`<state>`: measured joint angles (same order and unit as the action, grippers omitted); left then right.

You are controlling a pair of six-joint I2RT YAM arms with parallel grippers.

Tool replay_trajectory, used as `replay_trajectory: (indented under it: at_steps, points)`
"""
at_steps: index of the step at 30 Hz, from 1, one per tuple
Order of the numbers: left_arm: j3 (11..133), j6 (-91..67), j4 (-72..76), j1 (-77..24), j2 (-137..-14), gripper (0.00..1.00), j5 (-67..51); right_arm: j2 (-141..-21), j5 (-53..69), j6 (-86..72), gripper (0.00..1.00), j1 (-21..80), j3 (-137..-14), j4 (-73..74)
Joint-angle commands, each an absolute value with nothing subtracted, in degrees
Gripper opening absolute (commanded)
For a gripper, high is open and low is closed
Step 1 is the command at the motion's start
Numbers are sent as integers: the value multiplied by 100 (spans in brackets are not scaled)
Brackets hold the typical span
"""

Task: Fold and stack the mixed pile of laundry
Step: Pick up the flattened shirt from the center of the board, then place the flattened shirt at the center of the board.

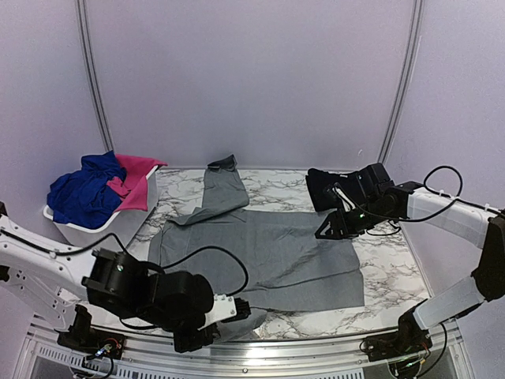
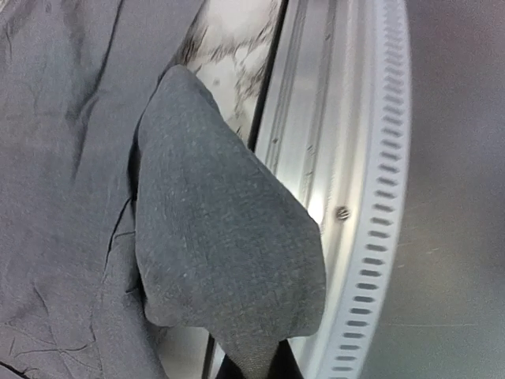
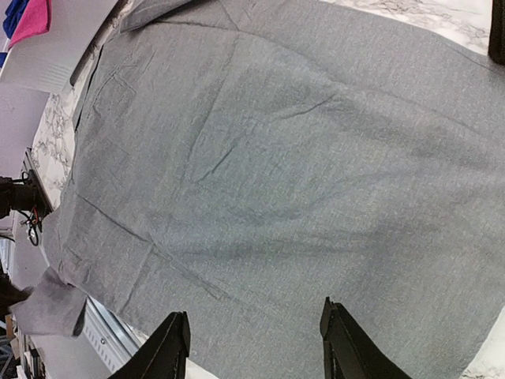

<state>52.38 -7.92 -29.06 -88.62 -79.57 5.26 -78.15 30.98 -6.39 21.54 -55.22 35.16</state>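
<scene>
- Our left gripper (image 2: 254, 365), clamped tight, pinches the sleeve end of the grey shirt (image 2: 229, 253) — soft, limp cloth.
- Our right gripper (image 3: 252, 312) hovers parted, empty; we'd grip the hem beneath it.

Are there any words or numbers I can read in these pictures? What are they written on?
None can be read. The grey shirt, the white basket, the marble table and the metal rail show no letters, numbers or signs.
</scene>
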Motion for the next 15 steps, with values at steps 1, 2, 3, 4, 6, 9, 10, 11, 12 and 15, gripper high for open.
replay_trajectory:
  at_steps: [1,2,3,4,6,9,10,11,12,15]
  points:
    - [6610,-893,-3711,-8901,-7554,0,-400,-7830,3103,-574,53,2180,-5625,3545]
    - [6974,-863,-3994,-8895,-7575,0,-477,-7853,3090,-567,53,2180,-5658,3557]
    - [7321,-829,-4263,-8899,-7585,0,-520,-7871,3090,-556,53,2180,-5693,3574]
    - [7688,-796,-4501,-8891,-7568,0,-514,-7887,3086,-546,53,2180,-5729,3583]
    - [8289,-730,-4778,-8835,-7436,0,-457,-7913,3081,-535,53,2180,-5771,3600]
    - [8994,-703,-4979,-8414,-7220,0,-438,-7957,3071,-504,53,2180,-5792,3624]
    - [9135,-695,-4995,-8196,-7151,0,-425,-7963,3063,-490,53,2179,-5788,3626]
    - [9242,-688,-4985,-7992,-7092,0,-413,-7963,3060,-492,53,2180,-5786,3623]
    - [9308,-661,-4957,-7778,-7059,0,-349,-7963,3059,-500,53,2179,-5784,3617]
    - [9289,-488,-4898,-7261,-7070,0,-385,-7919,3150,-518,53,2177,-5809,3573]
